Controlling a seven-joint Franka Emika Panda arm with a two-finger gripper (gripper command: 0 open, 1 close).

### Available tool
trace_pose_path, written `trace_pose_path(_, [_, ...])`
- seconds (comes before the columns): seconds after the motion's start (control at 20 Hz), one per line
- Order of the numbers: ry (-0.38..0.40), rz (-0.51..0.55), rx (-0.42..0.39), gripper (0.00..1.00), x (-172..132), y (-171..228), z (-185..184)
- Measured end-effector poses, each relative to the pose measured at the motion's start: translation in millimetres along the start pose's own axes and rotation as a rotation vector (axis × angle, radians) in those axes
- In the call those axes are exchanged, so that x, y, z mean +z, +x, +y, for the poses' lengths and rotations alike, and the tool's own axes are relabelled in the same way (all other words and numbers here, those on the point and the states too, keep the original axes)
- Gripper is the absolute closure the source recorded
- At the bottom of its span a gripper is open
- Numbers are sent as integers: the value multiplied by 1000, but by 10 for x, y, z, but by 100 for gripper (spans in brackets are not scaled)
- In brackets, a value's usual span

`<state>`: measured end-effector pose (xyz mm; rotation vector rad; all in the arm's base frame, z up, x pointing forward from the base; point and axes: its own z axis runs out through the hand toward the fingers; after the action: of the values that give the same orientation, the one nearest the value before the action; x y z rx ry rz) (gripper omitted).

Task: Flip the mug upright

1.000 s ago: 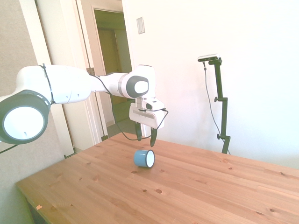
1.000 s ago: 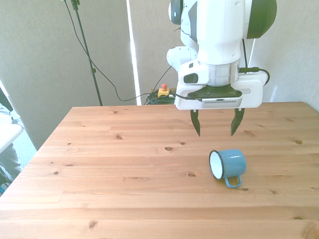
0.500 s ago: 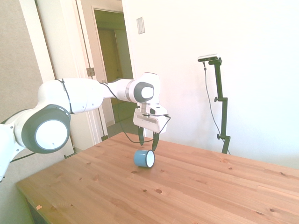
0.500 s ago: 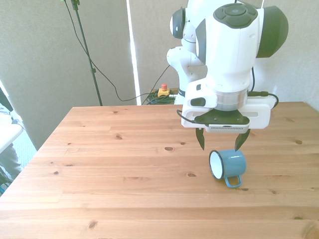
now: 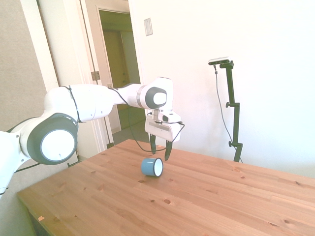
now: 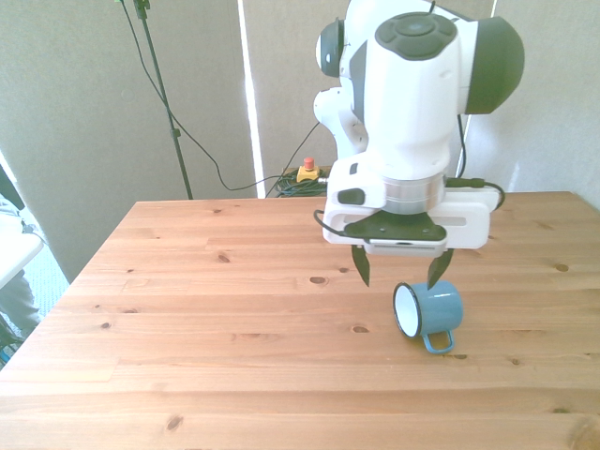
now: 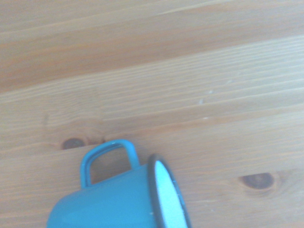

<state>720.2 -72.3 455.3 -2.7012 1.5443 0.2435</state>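
One mug (image 6: pixel 429 309) sideways (unmoved) | fingers (image 6: pixel 362 268) apart, shifted toward front view's left

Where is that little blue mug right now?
The mug lies on its side on the wooden table, toward the front view's right, just below the open pincer, its handle toward the camera.

Bright daylight throughout, washing the white wall (image 5: pixel 275 73) in the side view almost to glare and leaving colours there pale and hazy. Softer and more even in the front view, with a thin bright strip of light between the grey curtains (image 6: pixel 249 94) and only a faint shadow under the small light-blue enamel mug (image 6: pixel 429 309) on the wooden table (image 6: pixel 216 319). Slightly soft at close range in the wrist view, yet wood grain and the mug's dark rim (image 7: pixel 156 190) legible.
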Motion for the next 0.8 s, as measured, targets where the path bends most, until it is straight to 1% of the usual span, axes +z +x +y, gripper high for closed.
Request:
trace_pose_path(0.2, [18,-31,40,0,-12,399,287])
trace_pose_path(0.35, [12,-45,48,0,106,541,303])
trace_pose_path(0.4, [7,-55,31,0,110,526,301])
trace_pose_path(0.5, [-19,-112,-55,0,149,470,320])
trace_pose_path(0.55, [-23,-130,-84,0,165,457,320])
trace_pose_path(0.8, [-35,-178,-188,0,287,459,297])
